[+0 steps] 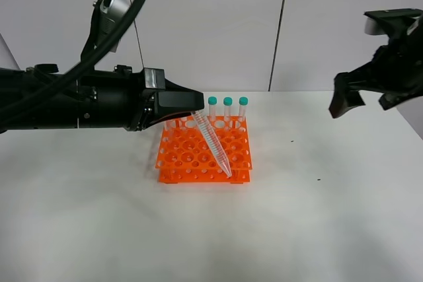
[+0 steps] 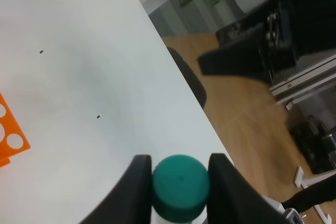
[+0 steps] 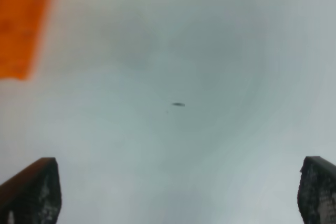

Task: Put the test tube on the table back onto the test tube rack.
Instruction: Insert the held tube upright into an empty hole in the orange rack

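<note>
My left gripper (image 1: 193, 111) is shut on a clear test tube (image 1: 213, 144) near its capped end. The tube slants down to the right, its pointed tip in the air well above the rack. In the left wrist view the tube's teal cap (image 2: 180, 187) sits squeezed between the two dark fingers (image 2: 135, 188). The orange test tube rack (image 1: 185, 162) stands on the white table (image 1: 99, 216), with three teal-capped tubes (image 1: 227, 109) upright in its back row. My right gripper (image 1: 362, 97) hovers open high at the right, and its spread fingertips (image 3: 34, 190) show over bare table.
Small dark specks (image 1: 318, 179) mark the tabletop right of the rack. The left wrist view shows the table's edge (image 2: 173, 59), with a wooden floor, dark furniture and a plant beyond it. A corner of the rack (image 3: 23, 22) shows blurred in the right wrist view.
</note>
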Robot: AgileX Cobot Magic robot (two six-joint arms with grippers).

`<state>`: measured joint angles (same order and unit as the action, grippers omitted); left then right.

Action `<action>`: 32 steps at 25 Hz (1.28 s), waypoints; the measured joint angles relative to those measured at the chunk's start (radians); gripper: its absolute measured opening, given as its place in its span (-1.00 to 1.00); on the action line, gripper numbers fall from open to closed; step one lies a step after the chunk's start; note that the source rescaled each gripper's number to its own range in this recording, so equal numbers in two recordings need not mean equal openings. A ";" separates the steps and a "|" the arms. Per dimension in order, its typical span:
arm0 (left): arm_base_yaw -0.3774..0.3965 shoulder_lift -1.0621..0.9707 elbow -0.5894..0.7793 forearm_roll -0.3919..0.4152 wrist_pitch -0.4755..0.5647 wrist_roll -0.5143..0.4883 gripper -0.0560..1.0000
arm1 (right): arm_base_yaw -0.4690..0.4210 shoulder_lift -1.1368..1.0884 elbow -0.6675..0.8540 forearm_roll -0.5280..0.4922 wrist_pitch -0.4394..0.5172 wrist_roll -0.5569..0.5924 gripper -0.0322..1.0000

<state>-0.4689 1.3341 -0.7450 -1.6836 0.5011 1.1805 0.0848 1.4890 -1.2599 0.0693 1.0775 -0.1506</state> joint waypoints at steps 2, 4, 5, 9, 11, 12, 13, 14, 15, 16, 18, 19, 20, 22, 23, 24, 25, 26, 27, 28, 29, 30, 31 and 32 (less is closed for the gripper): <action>0.000 0.000 0.000 0.000 0.000 0.000 -0.86 | -0.056 -0.003 0.000 0.000 0.010 -0.002 1.00; 0.000 0.000 0.000 0.000 0.000 0.000 -0.86 | -0.074 -0.008 0.000 0.002 0.022 -0.002 1.00; 0.000 0.000 0.000 0.000 0.000 0.000 -0.86 | -0.074 -0.011 0.000 0.004 0.028 -0.002 1.00; 0.000 0.000 0.000 0.000 0.000 0.000 -0.86 | -0.045 -0.011 0.000 0.008 0.055 -0.003 1.00; 0.000 0.000 0.000 0.000 0.000 0.000 -0.86 | -0.028 -0.011 0.000 0.004 0.077 -0.003 1.00; 0.000 0.000 0.000 0.000 0.000 0.000 -0.86 | -0.022 -0.011 0.000 0.003 0.084 -0.003 1.00; 0.000 0.000 0.000 0.000 0.000 0.000 -0.86 | -0.016 -0.011 0.000 0.001 0.096 -0.003 1.00; 0.000 0.000 0.000 0.000 0.000 0.000 -0.86 | -0.014 -0.011 0.000 -0.001 0.108 -0.003 1.00; 0.000 0.000 0.000 0.000 0.000 0.000 -0.86 | -0.011 -0.011 0.000 -0.003 0.120 -0.003 1.00; 0.000 0.000 0.000 0.000 0.000 0.000 -0.86 | -0.008 -0.012 0.000 -0.006 0.130 -0.003 1.00; 0.000 0.000 0.000 0.000 0.000 0.000 -0.86 | -0.008 -0.016 0.003 -0.006 0.132 -0.002 1.00; 0.000 0.000 0.000 0.000 0.000 0.000 -0.86 | -0.008 -0.024 0.013 -0.006 0.131 0.002 1.00; 0.000 0.000 0.000 0.000 0.000 0.000 -0.86 | -0.008 -0.040 0.028 -0.006 0.131 0.003 1.00; 0.000 0.000 0.000 0.000 0.000 0.000 -0.86 | -0.008 -0.099 0.089 -0.007 0.131 0.009 1.00; 0.000 0.000 0.000 0.000 0.000 0.000 -0.86 | -0.008 -0.134 0.134 -0.007 0.131 0.009 1.00; 0.000 0.000 0.000 0.000 0.000 0.000 -0.86 | -0.008 -0.182 0.177 -0.007 0.131 0.011 1.00; 0.000 0.000 0.000 0.000 0.000 0.000 -0.86 | -0.008 -0.239 0.233 -0.007 0.131 0.012 1.00; 0.000 0.000 0.000 0.000 0.000 0.000 -0.86 | -0.008 -0.289 0.292 -0.007 0.131 0.013 1.00; 0.000 0.000 0.000 0.000 0.000 0.000 -0.86 | -0.008 -0.424 0.397 -0.007 0.136 0.025 1.00; 0.000 0.000 0.000 0.000 0.000 0.000 -0.86 | -0.008 -0.499 0.450 -0.007 0.138 0.033 1.00; 0.000 0.000 0.000 0.000 0.000 0.000 -0.86 | -0.008 -0.563 0.497 -0.007 0.144 0.042 1.00; 0.000 0.000 0.000 0.000 0.000 0.000 -0.86 | -0.008 -0.643 0.531 -0.007 0.143 0.049 1.00; 0.000 0.000 0.000 0.000 0.000 0.000 -0.86 | -0.008 -0.724 0.568 -0.007 0.134 0.054 1.00; 0.000 0.000 0.000 0.000 0.000 0.000 -0.86 | -0.008 -0.791 0.599 -0.007 0.115 0.062 1.00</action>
<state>-0.4689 1.3341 -0.7450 -1.6836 0.5011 1.1805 0.0769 0.6978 -0.6613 0.0627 1.1922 -0.0888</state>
